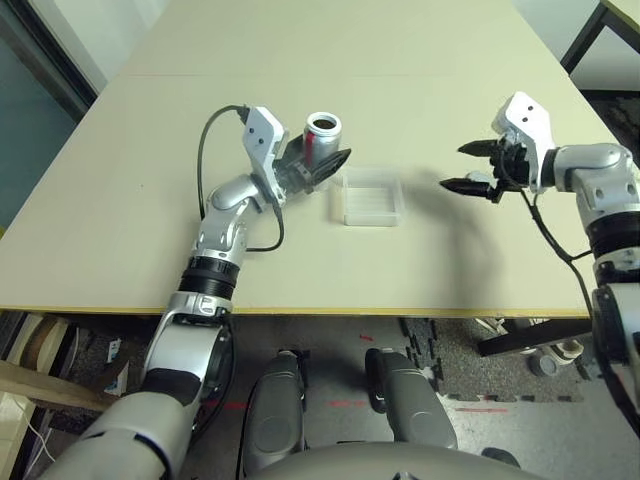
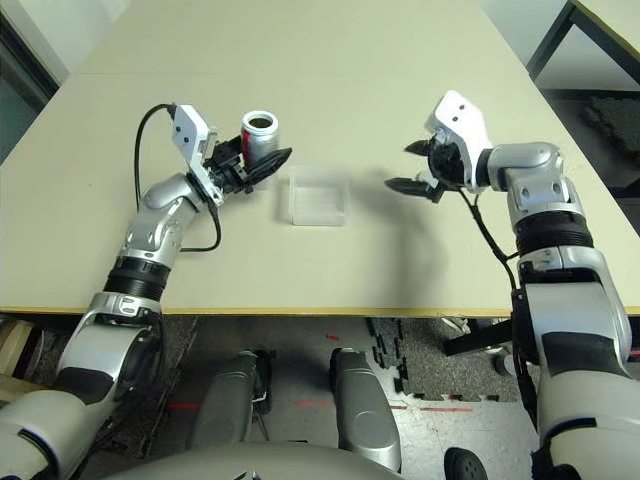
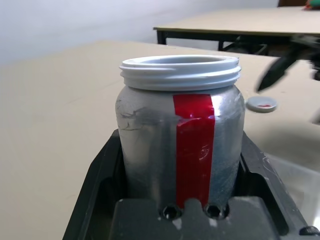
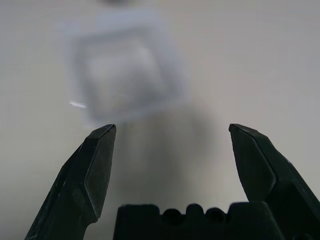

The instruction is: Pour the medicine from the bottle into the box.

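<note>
My left gripper (image 1: 323, 160) is shut on the bottle (image 1: 322, 135), a silver-grey cylinder with a red stripe (image 3: 193, 145), held upright just left of the box. The bottle's mouth is uncapped and dark inside; the medicine is hidden within. The box (image 1: 372, 197), a shallow clear tray, lies on the table between my two arms and looks empty. My right gripper (image 1: 466, 167) hovers to the right of the box, open, with nothing between its fingers (image 4: 97, 165). A round white cap (image 3: 262, 103) lies on the table under the right gripper.
The beige table (image 1: 330, 50) stretches wide behind and to the left of the box. A second table with dark legs (image 1: 590, 35) stands at the far right. The near table edge (image 1: 300, 312) runs close below my arms.
</note>
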Tool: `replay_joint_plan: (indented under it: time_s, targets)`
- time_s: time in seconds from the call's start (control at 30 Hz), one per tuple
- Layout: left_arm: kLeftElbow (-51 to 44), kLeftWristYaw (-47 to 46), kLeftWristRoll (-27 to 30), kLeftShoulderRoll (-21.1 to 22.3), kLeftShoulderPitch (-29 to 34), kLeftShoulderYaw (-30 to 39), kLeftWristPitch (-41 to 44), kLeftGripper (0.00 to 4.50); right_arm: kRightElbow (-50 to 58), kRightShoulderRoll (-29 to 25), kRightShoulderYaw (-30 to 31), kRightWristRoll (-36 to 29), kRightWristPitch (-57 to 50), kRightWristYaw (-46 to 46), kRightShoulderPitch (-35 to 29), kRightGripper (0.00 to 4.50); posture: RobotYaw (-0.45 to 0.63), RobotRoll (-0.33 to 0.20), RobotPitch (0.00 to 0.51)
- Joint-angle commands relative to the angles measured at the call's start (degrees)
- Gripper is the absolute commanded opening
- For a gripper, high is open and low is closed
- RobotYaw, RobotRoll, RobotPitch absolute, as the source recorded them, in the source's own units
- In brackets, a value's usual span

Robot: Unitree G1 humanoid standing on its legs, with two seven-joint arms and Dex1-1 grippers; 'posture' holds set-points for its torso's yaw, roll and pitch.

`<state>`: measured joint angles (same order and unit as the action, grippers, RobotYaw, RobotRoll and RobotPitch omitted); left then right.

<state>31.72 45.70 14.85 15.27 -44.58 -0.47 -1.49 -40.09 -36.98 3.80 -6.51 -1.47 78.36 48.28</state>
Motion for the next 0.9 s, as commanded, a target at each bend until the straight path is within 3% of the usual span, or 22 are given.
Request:
replay_joint_plan:
  time_s: [0.03, 0.3, 0.5, 0.6, 0.77, 0.83, 0.9]
  targets:
    - [2.08, 0.25, -1.76, 1.17, -1.31, -0.13, -0.29, 2.71, 3.80, 0.90, 0.26, -2.43, -0.13, 2.93, -1.06, 4.50, -0.08, 0.000, 0.131]
    - [3.96, 0.33, -4.95, 3.36, -3.78, -1.41, -1.04, 2.71, 4.03, 2.72, 0.97, -2.08, 0.64, 2.99, -1.45, 4.50, -0.08, 0.000, 0.119]
    - [6.33, -2.25, -12.32, 4.42, -5.45, -5.33, -3.26, 2.71, 4.06, 3.81, 0.53, -2.38, 0.03, 2.14, -1.69, 4.50, -0.08, 0.000, 0.116]
    - [7.00, -1.77, -19.27, 5.90, -6.53, -10.81, -7.60, 2.71, 4.01, 4.25, 0.30, -2.58, -0.61, 1.69, -1.64, 4.50, -0.08, 0.000, 0.119]
    - [12.25, -12.63, -34.04, 8.11, -11.21, -18.82, -17.60, 2.71, 4.01, 4.71, -0.04, -3.07, -1.70, 0.93, -1.62, 4.50, -0.07, 0.000, 0.122]
    - [14.11, -20.20, -44.01, 9.78, -14.10, -24.70, -23.73, 2.71, 3.85, 4.82, -0.07, -3.26, -2.17, 0.57, -1.57, 4.50, -0.07, 0.000, 0.122]
    - [14.86, -31.22, -58.38, 12.03, -18.46, -33.67, -29.69, 2.71, 3.42, 4.94, -0.08, -3.37, -2.46, 0.19, -1.41, 4.50, -0.07, 0.000, 0.124]
